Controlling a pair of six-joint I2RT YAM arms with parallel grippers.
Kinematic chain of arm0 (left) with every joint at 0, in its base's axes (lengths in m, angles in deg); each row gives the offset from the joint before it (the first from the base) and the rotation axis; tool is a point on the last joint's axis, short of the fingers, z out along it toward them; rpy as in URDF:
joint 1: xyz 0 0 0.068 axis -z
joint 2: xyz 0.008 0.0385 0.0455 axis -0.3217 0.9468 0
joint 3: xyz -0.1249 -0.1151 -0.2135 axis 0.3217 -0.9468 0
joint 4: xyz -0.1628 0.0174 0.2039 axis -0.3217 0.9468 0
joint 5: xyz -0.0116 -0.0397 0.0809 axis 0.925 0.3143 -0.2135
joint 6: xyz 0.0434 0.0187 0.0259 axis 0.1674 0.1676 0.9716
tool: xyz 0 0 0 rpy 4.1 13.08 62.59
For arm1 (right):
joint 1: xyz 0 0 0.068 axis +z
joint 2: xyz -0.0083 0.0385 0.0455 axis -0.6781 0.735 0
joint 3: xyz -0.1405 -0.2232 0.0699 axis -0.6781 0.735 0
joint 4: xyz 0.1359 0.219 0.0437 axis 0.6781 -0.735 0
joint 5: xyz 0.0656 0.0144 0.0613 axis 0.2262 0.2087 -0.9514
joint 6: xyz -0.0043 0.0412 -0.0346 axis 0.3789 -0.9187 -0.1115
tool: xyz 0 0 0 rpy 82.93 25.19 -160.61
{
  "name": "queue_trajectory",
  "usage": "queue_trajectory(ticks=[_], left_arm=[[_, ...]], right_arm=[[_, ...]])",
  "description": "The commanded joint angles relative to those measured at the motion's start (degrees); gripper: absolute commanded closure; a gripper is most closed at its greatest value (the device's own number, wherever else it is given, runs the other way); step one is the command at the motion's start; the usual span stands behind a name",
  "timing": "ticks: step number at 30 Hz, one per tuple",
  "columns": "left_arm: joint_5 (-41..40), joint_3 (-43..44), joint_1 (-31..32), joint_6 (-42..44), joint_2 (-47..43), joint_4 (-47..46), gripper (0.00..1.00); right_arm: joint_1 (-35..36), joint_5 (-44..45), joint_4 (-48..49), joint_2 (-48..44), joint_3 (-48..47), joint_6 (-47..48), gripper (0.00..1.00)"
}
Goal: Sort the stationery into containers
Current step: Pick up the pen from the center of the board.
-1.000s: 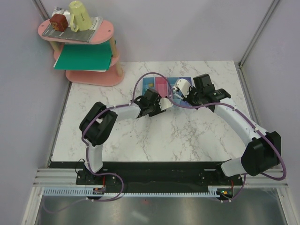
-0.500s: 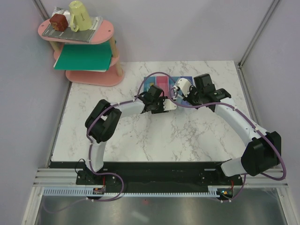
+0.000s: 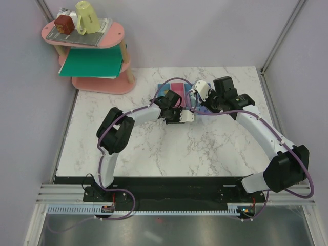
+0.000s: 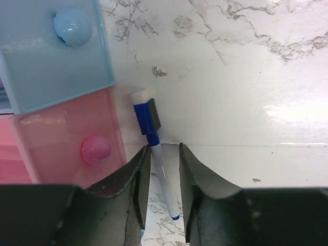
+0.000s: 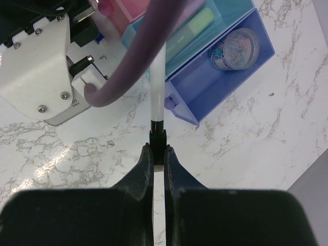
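Observation:
A white marker with a blue cap (image 4: 154,138) lies on the marble beside the pink bin (image 4: 66,136) of the containers (image 3: 173,91). My left gripper (image 4: 164,149) is open and straddles its barrel, with a small gap on the right side. My right gripper (image 5: 159,148) is shut on the black cap of a second white marker (image 5: 158,87), which points toward the light blue bin (image 5: 225,15) and the purple-blue bin (image 5: 205,84). A pale green bar (image 5: 197,24) lies in that light blue bin. A small round clear tub of paper clips (image 5: 233,47) sits in the purple-blue one.
The left arm's white wrist housing (image 5: 41,66) and purple cable (image 5: 148,46) cross just in front of my right gripper (image 3: 193,95). A pink tiered shelf (image 3: 97,56) with a yellow cup (image 3: 88,16) stands at the back left corner.
My left gripper has moved right along the front of the bins and its jaws have narrowed around the blue-cap marker. The right gripper has shifted slightly back with its marker.

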Motion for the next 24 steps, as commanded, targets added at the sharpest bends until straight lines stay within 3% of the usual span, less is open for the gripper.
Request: queue_trajectory(ticks=[1,5,8,15,24], left_arm=[[2.5,0.7,0.7,1.8,3.7,8.3,0.69],[2.0,1.1,0.8,1.7,4.1,8.7,0.91],[2.0,1.0,0.9,1.2,4.0,9.0,0.97],[2.2,-2.4,1.0,-1.8,-0.4,9.4,0.98],[2.0,-10.6,1.0,-10.2,-17.4,9.3,0.98]], right_arm=[[-0.1,-0.5,-0.3,-0.2,-2.9,-0.8,0.97],[-0.1,-0.6,-0.8,-0.6,-3.5,-0.8,0.98],[-0.2,-0.7,-1.1,-0.7,-3.9,-0.8,0.98],[-0.1,-1.8,-1.4,-1.0,-3.7,-1.3,0.97],[-0.2,-3.1,2.0,-1.0,-3.6,-3.5,0.97]])
